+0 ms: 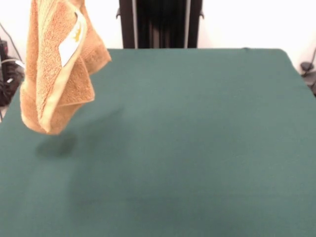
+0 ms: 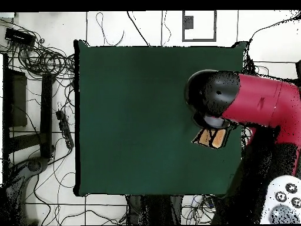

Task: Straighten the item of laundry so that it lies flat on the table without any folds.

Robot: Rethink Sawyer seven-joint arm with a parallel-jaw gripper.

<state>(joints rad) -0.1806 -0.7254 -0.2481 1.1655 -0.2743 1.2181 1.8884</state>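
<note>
The orange-tan terry towel [image 1: 57,64] hangs in the air over the table's left far part. It is bunched in vertical folds, with its lighter hem and white care label [image 1: 69,44] facing me. Its top runs out of the picture's top edge, and its lower end hangs clear above the dark green table [image 1: 187,148], casting a shadow there. In the overhead view only a small patch of towel [image 2: 210,138] shows below the red and black arm [image 2: 235,100] near the table's right edge. The gripper holding it is hidden above the front view and under the arm.
The robot's black pedestal [image 1: 160,23] stands behind the table's far edge. Cables and black gear [image 2: 41,88] lie on the floor left of the table in the overhead view. A white device with buttons [image 2: 285,203] sits at the lower right.
</note>
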